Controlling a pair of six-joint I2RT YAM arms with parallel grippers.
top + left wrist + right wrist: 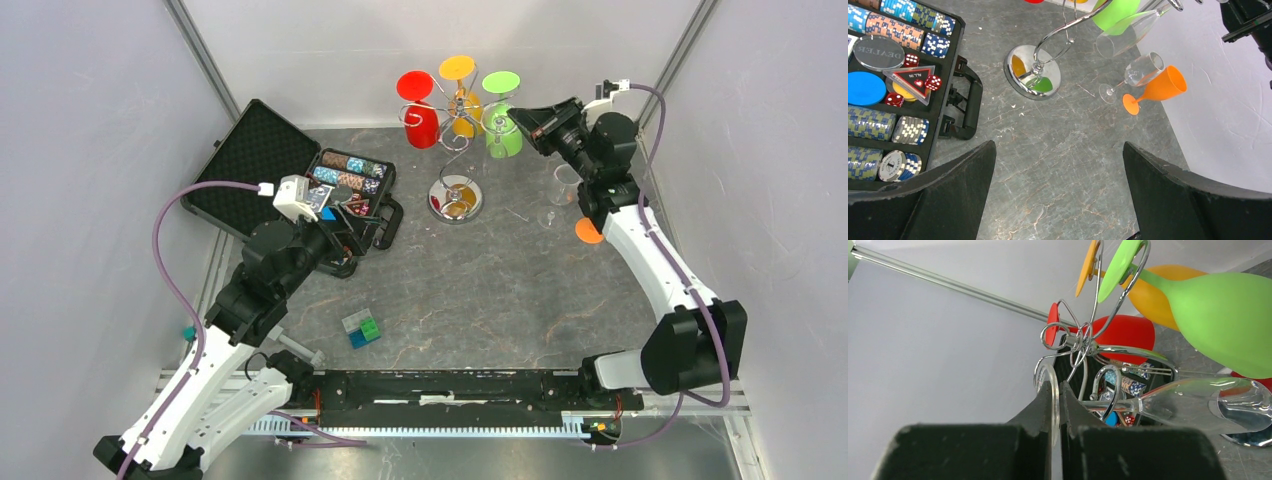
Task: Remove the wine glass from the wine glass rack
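The wine glass rack (462, 150) is a silver wire stand on a round mirrored base (456, 198). Red (420, 120), orange (462, 100) and green (503, 130) glasses hang from its arms. My right gripper (1058, 390) is shut on the flat foot of a clear wine glass (1198, 407). That glass hangs upside down, with its stem through a rack loop. In the top view the right gripper (520, 118) is beside the green glass. The clear glass also shows in the left wrist view (1125, 35). My left gripper (1058, 165) is open and empty over bare table.
A second clear glass (1143, 70) and an orange glass (1158, 90) stand on the table right of the rack base (1032, 71). An open poker chip case (300, 180) sits at the left. Small coloured blocks (361, 328) lie near the front. Walls close in on three sides.
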